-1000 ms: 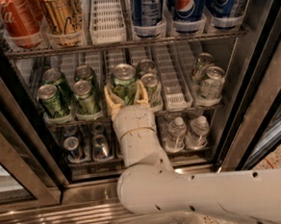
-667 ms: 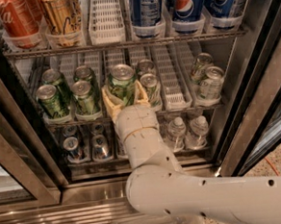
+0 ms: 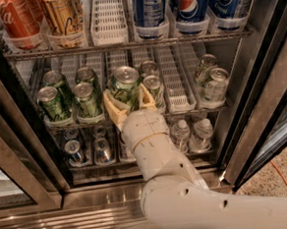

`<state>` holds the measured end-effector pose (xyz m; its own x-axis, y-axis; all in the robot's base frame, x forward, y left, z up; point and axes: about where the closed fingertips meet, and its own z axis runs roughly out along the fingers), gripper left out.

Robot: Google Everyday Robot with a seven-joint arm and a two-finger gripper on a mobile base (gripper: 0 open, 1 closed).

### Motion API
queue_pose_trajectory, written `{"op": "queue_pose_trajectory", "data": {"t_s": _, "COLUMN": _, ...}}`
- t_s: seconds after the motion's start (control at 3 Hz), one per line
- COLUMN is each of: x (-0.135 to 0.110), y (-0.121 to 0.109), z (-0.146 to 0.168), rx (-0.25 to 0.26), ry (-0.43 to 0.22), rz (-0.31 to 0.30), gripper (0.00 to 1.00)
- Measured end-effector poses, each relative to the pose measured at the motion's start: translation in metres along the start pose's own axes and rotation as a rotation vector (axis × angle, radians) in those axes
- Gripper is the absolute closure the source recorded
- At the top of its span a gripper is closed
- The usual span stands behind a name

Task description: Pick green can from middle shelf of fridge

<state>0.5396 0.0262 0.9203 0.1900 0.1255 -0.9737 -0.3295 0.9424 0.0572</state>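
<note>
Because the claw (image 3: 129, 101) is closed on the green can (image 3: 125, 82) only around its lower half, its pale fingers (image 3: 112, 108) pressed to either side, the can could tilt or slide out as it is drawn back. The smooth metal wall gives the pads little to bite on, and the top half stands free above them. A second risk sits just to the right. The neighbouring can (image 3: 154, 87) is almost touching the right finger, so a sideways drift on the way out could knock it over or drag it along. A lift that goes too high could strike the front wire of the upper rack (image 3: 129, 44), which runs close above the can's rim.

The green can stands upright between the fingers at the front of the middle shelf (image 3: 174, 92), its silver top facing up and slightly toward the camera. The wrist and arm (image 3: 153, 145) reach in from below and in front. To the left are more green cans (image 3: 85, 98) in their own lanes, near but apart from the claw. Far right, two paler cans (image 3: 213, 84) stand well clear, beside the dark door frame of the fridge (image 3: 261, 78).
</note>
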Motion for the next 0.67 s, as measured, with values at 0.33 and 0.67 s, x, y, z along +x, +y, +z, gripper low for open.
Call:
{"op": "queue_pose_trajectory", "data": {"t_s": 0.33, "x": -0.01, "y": 0.002, "z": -0.017, "rx": -0.022, "ry": -0.003, "rz": 0.001, "gripper": 1.0}}
{"op": "queue_pose_trajectory", "data": {"t_s": 0.67, "x": -0.018, "y": 0.001, "z": -0.035, "rx": -0.019, "ry": -0.001, "rz": -0.009, "gripper": 1.0}}
